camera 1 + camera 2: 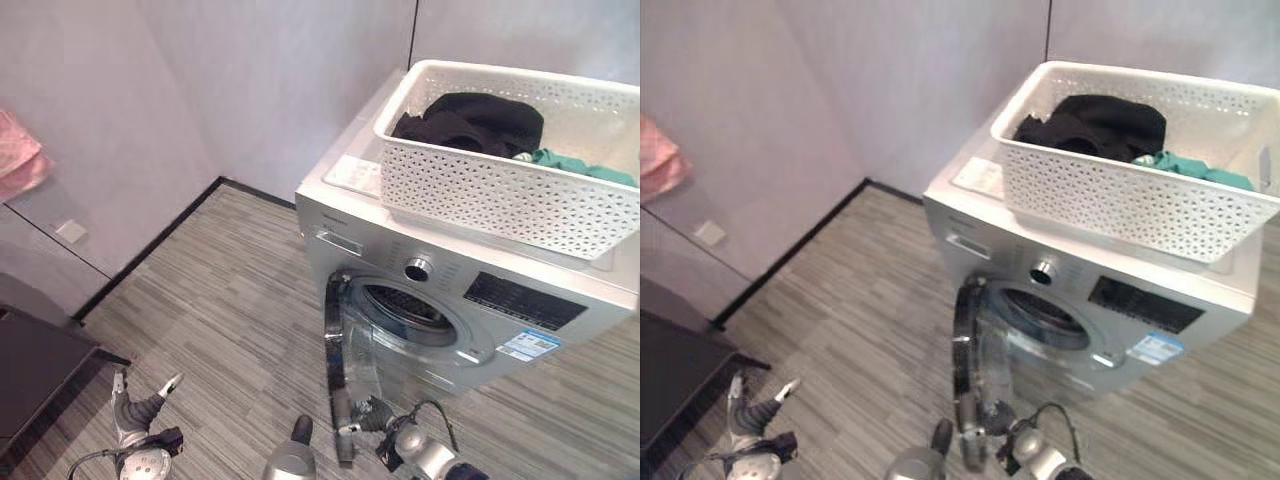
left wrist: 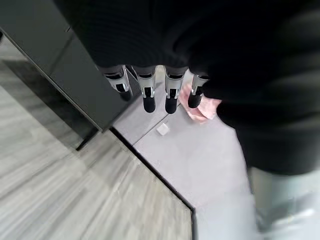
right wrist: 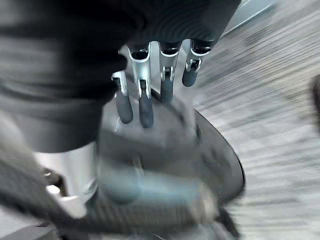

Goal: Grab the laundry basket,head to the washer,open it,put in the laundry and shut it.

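The right hand (image 1: 372, 418) sat low at the free edge of the washer door (image 1: 338, 370), its fingers (image 3: 145, 100) straight and resting against the door's rim rather than curled round it. The door stood swung out, edge-on to the head camera, its long axis running upright and its hinge side toward the drum opening (image 1: 405, 308). The left hand (image 1: 135, 408) hung apart over the floor (image 1: 220, 300), fingers relaxed and holding nothing. The laundry basket (image 1: 500, 190) rested on top of the washer (image 1: 450, 290), up and beyond the right hand, its long side running along the machine's front, with dark clothes (image 1: 470, 122) and a green piece (image 1: 565, 163) inside. The right hand looked nearer to it.
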